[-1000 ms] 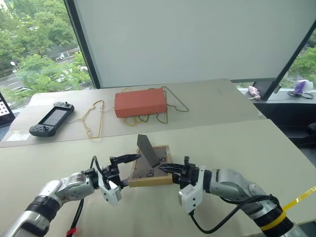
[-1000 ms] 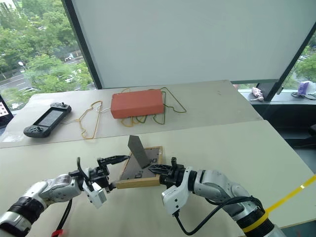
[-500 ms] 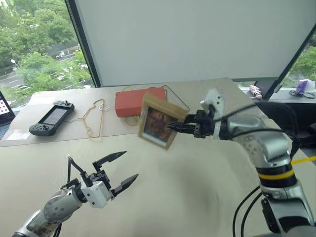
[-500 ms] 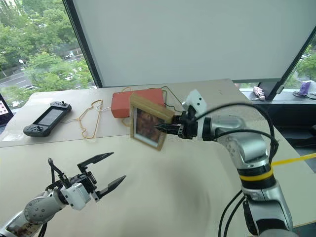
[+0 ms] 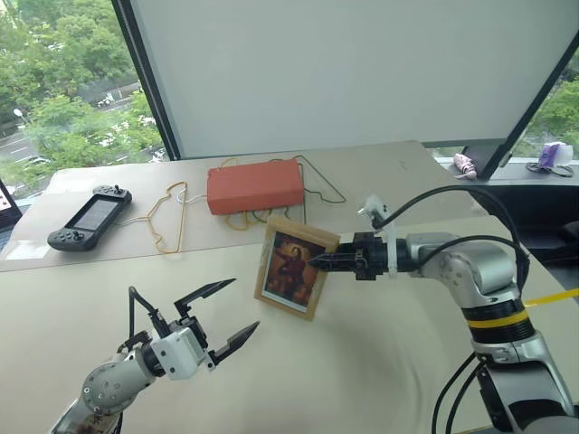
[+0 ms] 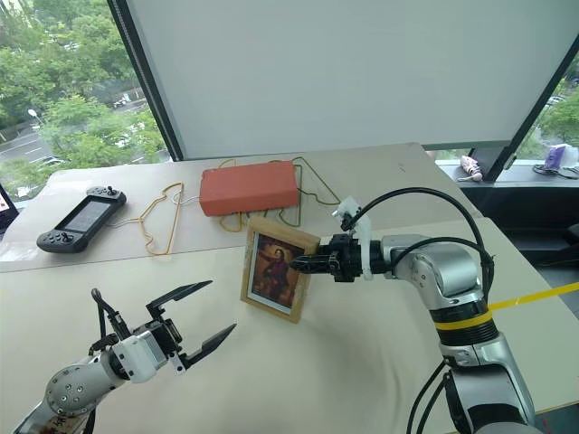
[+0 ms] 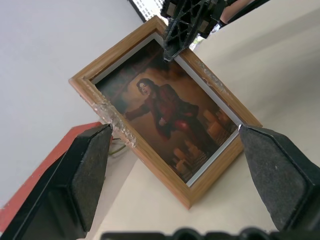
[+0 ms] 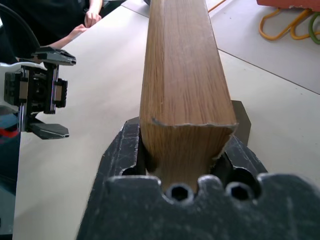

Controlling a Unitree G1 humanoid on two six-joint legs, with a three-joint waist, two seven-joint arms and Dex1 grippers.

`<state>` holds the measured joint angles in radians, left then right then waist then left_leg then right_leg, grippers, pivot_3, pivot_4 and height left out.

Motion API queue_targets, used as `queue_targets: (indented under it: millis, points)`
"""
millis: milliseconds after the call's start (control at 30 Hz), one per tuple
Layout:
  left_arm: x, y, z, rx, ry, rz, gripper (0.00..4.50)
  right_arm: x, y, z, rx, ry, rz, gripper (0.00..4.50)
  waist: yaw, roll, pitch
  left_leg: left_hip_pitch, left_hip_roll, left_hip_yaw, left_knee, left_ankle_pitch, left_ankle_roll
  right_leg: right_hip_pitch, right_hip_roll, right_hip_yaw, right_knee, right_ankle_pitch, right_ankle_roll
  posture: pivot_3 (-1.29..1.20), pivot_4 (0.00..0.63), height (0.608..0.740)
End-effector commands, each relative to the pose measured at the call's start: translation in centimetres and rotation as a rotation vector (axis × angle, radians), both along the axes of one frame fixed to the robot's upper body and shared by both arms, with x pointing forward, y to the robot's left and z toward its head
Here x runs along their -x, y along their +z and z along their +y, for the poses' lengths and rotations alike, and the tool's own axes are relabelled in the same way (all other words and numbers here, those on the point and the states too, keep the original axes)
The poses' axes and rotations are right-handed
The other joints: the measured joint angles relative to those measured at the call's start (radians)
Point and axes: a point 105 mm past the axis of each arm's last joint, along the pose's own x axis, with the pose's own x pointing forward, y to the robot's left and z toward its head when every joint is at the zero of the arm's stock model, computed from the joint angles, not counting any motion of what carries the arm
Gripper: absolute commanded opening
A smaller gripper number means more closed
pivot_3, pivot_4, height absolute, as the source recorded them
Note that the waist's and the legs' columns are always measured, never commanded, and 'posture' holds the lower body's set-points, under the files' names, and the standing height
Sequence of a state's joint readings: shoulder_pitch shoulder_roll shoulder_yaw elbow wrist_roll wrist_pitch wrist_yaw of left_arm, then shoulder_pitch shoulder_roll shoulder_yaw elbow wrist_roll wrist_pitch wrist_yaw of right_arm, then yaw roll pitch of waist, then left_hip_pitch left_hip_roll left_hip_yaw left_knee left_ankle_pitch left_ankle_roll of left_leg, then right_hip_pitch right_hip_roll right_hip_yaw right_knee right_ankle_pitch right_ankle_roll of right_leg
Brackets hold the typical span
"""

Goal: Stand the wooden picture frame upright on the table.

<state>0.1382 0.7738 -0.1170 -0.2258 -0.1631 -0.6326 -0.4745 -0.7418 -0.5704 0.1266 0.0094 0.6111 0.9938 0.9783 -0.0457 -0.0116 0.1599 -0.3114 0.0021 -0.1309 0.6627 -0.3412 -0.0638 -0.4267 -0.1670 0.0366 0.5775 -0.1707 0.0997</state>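
Spanning the whole foreground, the beige surface (image 5: 380, 362) has the wooden picture frame (image 5: 293, 278) held in the air above it, near its middle. The frame is held in portrait position, its long axis running up and down with a slight tilt, and its front is turned toward the camera and the robot's left side. A light-wood border is seen around a white inner edge and a reddish portrait of a figure in dark red; in the left wrist view the wood is chipped pale in places along two sides. On the farther surface behind it, an orange-red box (image 5: 254, 186) is laid over yellow and green wire hangers (image 5: 172, 217), and a black handheld game console (image 5: 86, 217) is placed well to the left. The right gripper (image 5: 318, 263) is held level, its fingers (image 8: 131, 150) clamped on the frame's right edge, one on each face. The left gripper (image 5: 220, 312) is held low before the frame and apart from it, its fingers (image 7: 82, 167) spread wide and grasping nothing.
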Motion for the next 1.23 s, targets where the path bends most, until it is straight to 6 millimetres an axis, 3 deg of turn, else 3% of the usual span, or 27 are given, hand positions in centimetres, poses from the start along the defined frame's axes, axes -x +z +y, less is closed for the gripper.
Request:
queue_targets:
  millis: [33,133,300,433,533,600,767,867,1233]
  points:
    - [0.1,1.0,-0.1,0.036,0.003,-0.002,4.38,0.0,0.6,-0.8,-0.018,-0.03,0.009,3.47,0.0,0.0,0.0,0.0,0.0,0.0,0.0,0.0,0.0,0.0,0.0,0.0,0.0,0.0,0.0,0.0,0.15,0.74]
    - [0.0,0.8,-0.1,0.048,0.012,0.033,4.38,0.2,1.4,-2.1,-0.036,-0.067,0.009,4.41,0.001,0.0,0.0,0.0,0.0,0.0,0.001,0.0,-0.001,0.0,0.0,0.0,0.0,0.0,0.0,0.0,0.15,0.74]
    - [-0.8,-0.1,1.2,0.188,0.172,0.237,4.38,1.7,2.5,-6.6,-0.074,-0.229,0.004,4.41,0.009,0.0,0.0,-0.002,0.0,0.0,0.001,0.0,0.0,0.0,0.0,-0.001,-0.001,0.0,0.0,0.0,0.15,0.74]
    - [-1.6,-1.3,2.9,0.341,0.384,0.397,4.38,4.4,0.2,-9.5,-0.033,-0.424,0.017,4.41,0.012,0.0,0.0,-0.003,0.0,-0.001,0.003,-0.002,0.004,0.0,0.0,-0.001,-0.001,0.0,0.0,0.0,0.15,0.74]
    - [-3.1,-2.0,4.9,0.483,0.595,0.47,4.38,4.2,-1.9,-10.2,0.047,-0.718,-0.115,4.41,0.019,-0.001,-0.001,-0.005,0.0,-0.001,0.003,-0.005,0.01,0.003,0.0,-0.001,0.0,0.0,0.0,0.0,0.15,0.74]
    - [-3.8,-2.4,5.2,0.545,0.673,0.485,4.38,3.7,-3.3,-11.4,0.139,-1.002,-0.247,4.41,0.014,0.0,-0.001,-0.005,0.0,0.0,0.006,-0.005,0.009,0.002,0.0,0.0,0.001,0.0,0.0,0.0,0.15,0.74]
    - [-5.0,-3.6,4.9,0.614,0.75,0.547,4.38,5.2,-4.0,-10.2,0.196,-1.27,-0.528,4.41,0.018,0.001,-0.002,-0.004,-0.001,-0.001,0.012,-0.002,0.003,0.004,0.0,0.001,0.002,0.0,0.002,0.0,0.15,0.74]
    - [-5.5,-3.9,5.4,0.66,0.782,0.569,4.38,5.2,-5.1,-9.7,0.229,-1.286,-0.585,4.41,0.018,0.001,-0.002,-0.004,-0.001,-0.001,0.012,0.0,-0.001,0.003,0.0,0.002,0.002,0.001,0.0,0.0,0.15,0.74]
    - [-5.9,-3.9,5.3,0.669,0.779,0.559,4.38,4.8,-7.0,-9.9,0.225,-1.321,-0.552,4.41,0.013,0.0,-0.002,-0.003,-0.001,-0.001,0.011,0.0,0.0,0.003,0.001,0.002,0.0,0.002,-0.001,0.0,0.15,0.74]
